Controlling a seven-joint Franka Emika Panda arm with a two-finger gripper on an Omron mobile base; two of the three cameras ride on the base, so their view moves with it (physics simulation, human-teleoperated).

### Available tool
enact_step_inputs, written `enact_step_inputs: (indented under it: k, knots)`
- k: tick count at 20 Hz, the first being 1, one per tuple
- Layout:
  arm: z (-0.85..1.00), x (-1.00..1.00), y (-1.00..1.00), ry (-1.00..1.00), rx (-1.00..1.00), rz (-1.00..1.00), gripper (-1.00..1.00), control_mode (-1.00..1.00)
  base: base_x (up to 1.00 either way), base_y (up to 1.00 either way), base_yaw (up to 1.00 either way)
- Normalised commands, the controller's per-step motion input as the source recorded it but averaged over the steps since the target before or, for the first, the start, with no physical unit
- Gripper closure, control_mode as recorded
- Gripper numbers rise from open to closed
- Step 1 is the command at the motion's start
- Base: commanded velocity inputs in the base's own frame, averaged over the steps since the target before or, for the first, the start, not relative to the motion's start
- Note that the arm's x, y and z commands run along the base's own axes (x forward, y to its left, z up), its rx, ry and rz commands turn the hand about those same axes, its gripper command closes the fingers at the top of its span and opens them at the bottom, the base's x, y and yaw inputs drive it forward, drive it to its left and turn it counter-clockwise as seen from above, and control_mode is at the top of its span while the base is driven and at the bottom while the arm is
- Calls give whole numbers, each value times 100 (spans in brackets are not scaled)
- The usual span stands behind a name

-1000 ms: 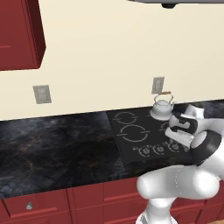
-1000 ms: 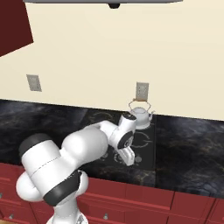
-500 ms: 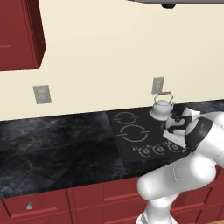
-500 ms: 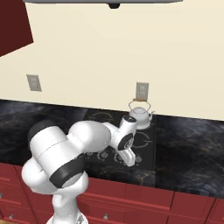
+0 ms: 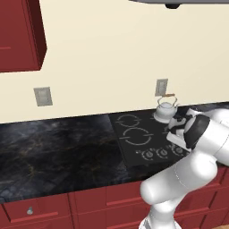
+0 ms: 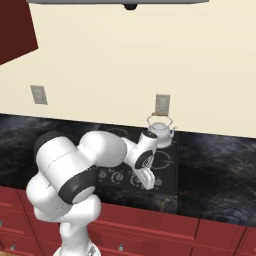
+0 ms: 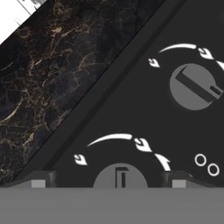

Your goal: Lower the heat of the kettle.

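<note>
Hovering low over the stove knobs, the gripper [image 7: 109,183] has its jaws spread either side of one knob [image 7: 120,177] at the hand view's bottom centre. The kettle [image 6: 160,133] sits behind, upper middle of the right base view.

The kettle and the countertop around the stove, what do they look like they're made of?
The kettle: probably polished metal, pale grey-white and shiny; its thin handle is partly orange-brown, perhaps wood. The countertop: seemingly polished dark stone, black with gold-brown veins like marble.
</note>
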Motion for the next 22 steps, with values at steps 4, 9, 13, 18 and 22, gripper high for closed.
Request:
enact_step_inputs:
  k: [4, 9, 13, 18, 22]
  knots:
    - [-32, 0, 8, -1, 0, 0, 100, -100, 0, 0, 0]
    - [-25, 0, 15, -3, 0, 0, 100, -100, 0, 0, 0]
    - [-12, 0, 17, 0, 0, 0, 100, -100, 0, 0, 0]
    - [0, 0, 8, 0, 0, 0, 100, -100, 0, 0, 0]
    - [-3, 0, 8, 0, 0, 0, 100, -100, 0, 0, 0]
